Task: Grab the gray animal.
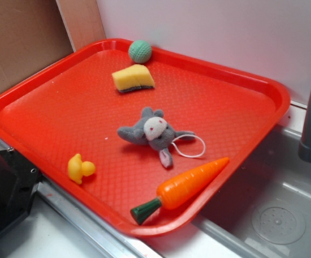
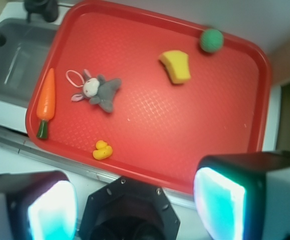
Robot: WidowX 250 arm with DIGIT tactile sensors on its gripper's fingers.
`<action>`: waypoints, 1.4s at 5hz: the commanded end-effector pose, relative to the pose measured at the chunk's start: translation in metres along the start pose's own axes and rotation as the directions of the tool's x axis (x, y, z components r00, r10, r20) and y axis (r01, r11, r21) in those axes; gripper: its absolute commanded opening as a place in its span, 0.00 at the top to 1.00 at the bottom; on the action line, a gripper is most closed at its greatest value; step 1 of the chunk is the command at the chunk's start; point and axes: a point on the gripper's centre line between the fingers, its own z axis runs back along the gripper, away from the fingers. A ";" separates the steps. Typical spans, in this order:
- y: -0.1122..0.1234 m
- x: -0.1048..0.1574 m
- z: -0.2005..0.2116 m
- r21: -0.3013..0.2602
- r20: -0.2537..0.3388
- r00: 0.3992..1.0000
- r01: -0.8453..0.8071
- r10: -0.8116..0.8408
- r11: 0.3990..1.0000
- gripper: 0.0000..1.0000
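The bunny [image 1: 151, 132] [image 2: 98, 90] is seen lying near the middle of the red tray [image 1: 58, 107] [image 2: 185, 135], toward the edge by the sink [image 1: 276, 209] [image 2: 14, 65], with its white string loop [image 1: 190, 146] [image 2: 74, 77] spread out beside its head. A carrot [image 1: 185, 185] [image 2: 46, 100] is laid along that same edge (near the bunny, not touching it). A duck [image 1: 80, 169] [image 2: 102, 150] is found near the adjoining edge, well apart. A yellow sponge [image 1: 133, 78] [image 2: 176, 66] and a green ball [image 1: 139, 51] [image 2: 211, 40] are placed toward the far corner. The gripper [image 2: 134, 200] is held off the tray's edge, its fingers [image 2: 220, 202] spread wide with nothing between them.
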 end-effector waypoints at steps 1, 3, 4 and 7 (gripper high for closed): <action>-0.016 0.038 -0.045 -0.045 0.063 0.941 0.335 -0.332 0.941 0.00; -0.026 0.048 -0.070 -0.043 0.146 0.779 0.621 -0.610 0.782 0.00; -0.028 0.052 -0.088 -0.055 0.165 0.719 0.690 -0.675 0.721 0.00; -0.035 0.071 -0.159 -0.039 0.132 0.565 0.824 -0.815 0.565 0.00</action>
